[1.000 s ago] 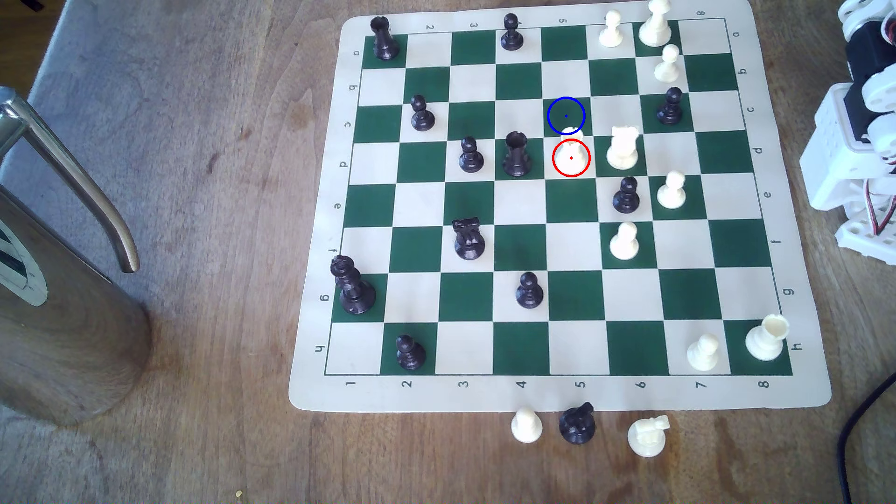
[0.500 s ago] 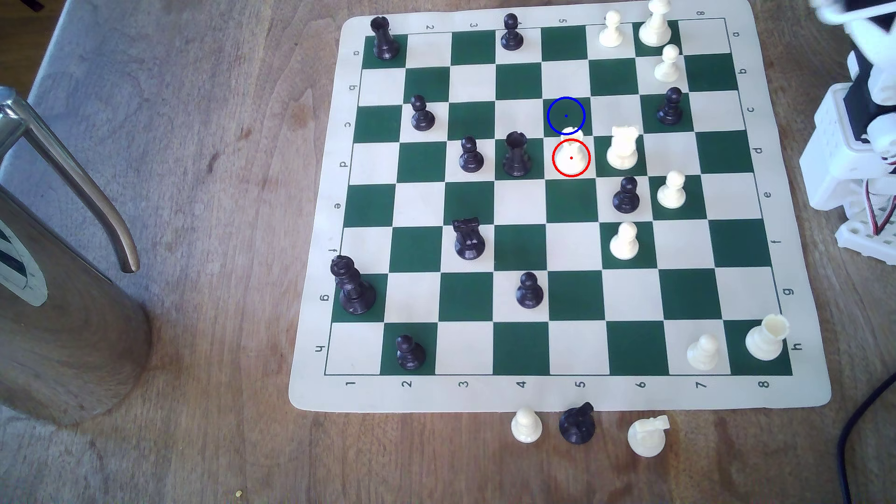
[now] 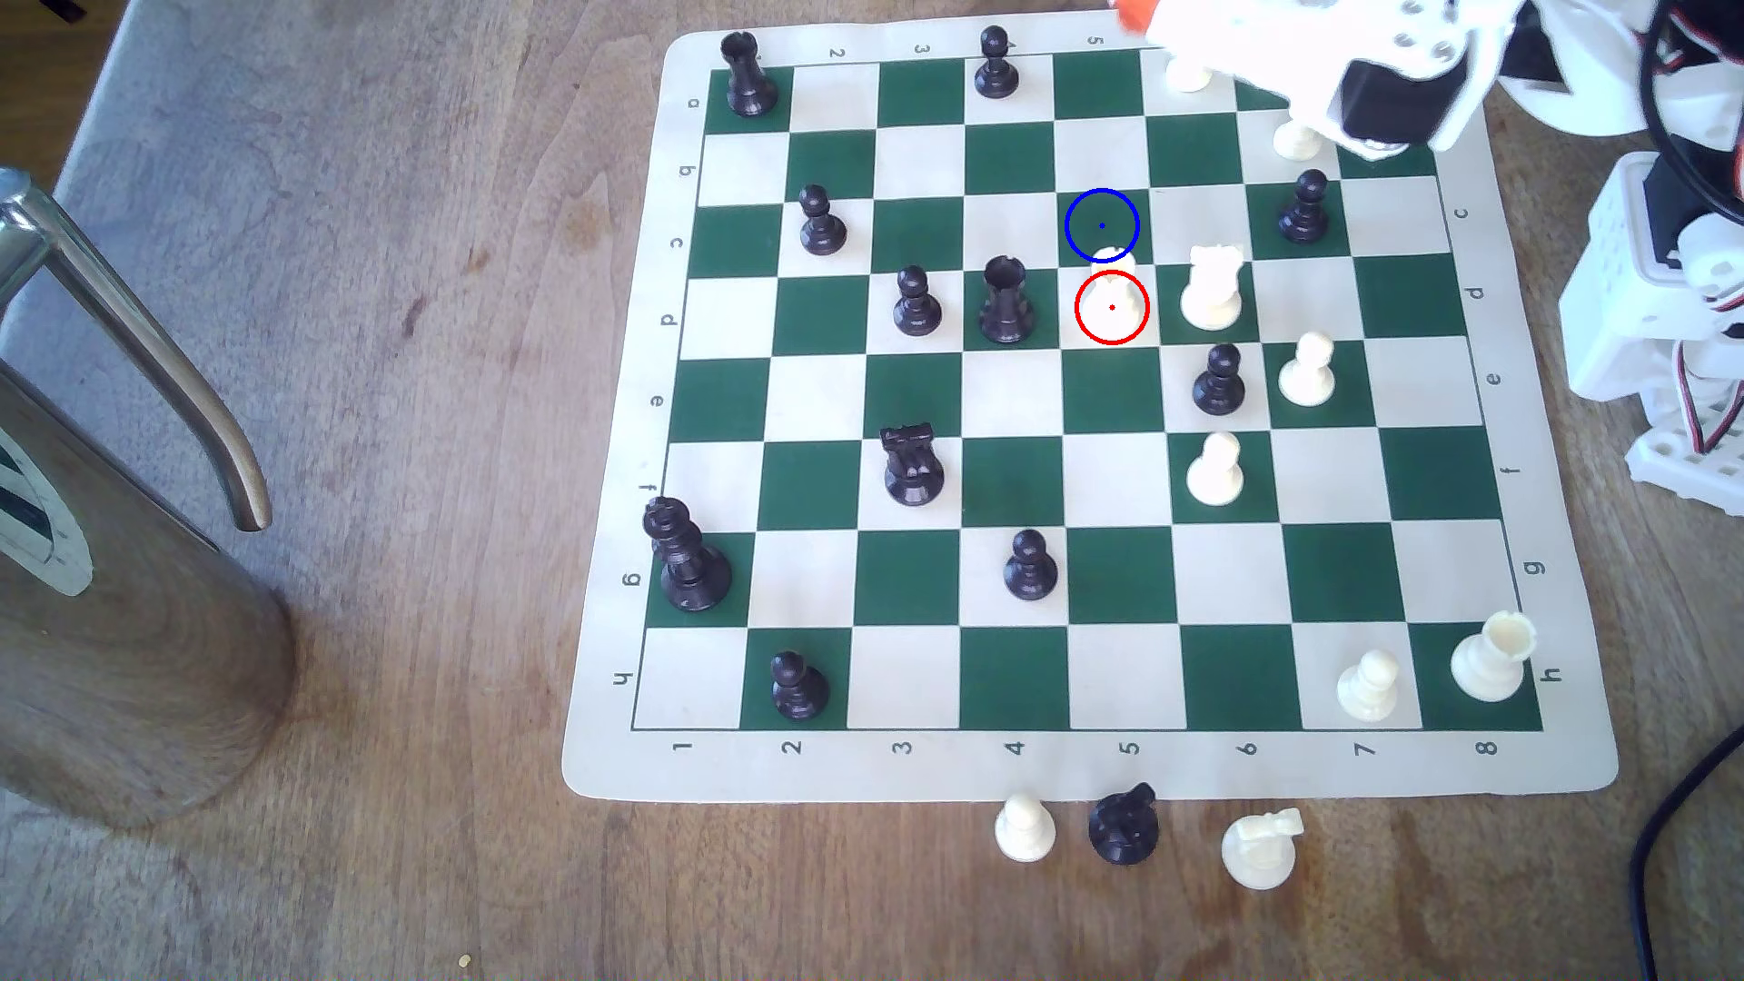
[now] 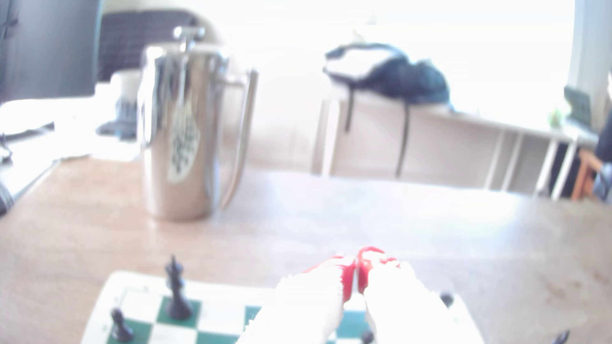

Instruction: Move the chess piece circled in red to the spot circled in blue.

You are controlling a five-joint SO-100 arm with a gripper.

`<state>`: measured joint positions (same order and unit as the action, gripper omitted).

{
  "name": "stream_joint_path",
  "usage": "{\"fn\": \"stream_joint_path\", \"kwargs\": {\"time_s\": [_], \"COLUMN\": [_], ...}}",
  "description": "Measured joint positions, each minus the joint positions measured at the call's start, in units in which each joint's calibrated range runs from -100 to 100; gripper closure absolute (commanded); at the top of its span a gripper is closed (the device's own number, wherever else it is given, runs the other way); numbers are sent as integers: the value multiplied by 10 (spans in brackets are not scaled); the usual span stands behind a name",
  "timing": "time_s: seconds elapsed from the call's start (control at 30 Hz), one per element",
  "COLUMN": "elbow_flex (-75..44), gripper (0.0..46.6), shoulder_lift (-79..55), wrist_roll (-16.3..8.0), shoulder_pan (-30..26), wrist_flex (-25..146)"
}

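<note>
Cream-white plastic rook with notched top (image 3: 1112,294) being seen upright inside red ring, frame centre of exterior view, just beside black rook (image 3: 1005,300). Dark green blue-ringed square (image 3: 1101,224) lying directly above it in frame, unoccupied. White end effector with red-orange tips (image 4: 357,276) being held over board's upper right; tips nearly touching, nothing being gripped. Steel jug (image 3: 113,528) standing on wooden counter (image 3: 425,472), far left.

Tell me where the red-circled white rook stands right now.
In the exterior view the white rook stands mid-board on a cream square, between the black rook on the view's left and a bulkier white piece on its right.
</note>
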<state>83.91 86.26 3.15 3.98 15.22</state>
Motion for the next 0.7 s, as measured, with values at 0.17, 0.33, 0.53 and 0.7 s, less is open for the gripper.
{"fn": "stream_joint_path", "kwargs": {"time_s": [0.17, 0.33, 0.53, 0.7], "elbow_flex": [-122, -239, -286, -361], "gripper": [464, 420, 351, 323], "shoulder_lift": [-106, -203, -275, -395], "wrist_roll": [-28, -36, -36, -37], "shoulder_pan": [18, 21, 34, 53], "wrist_flex": [153, 337, 436, 464]}}
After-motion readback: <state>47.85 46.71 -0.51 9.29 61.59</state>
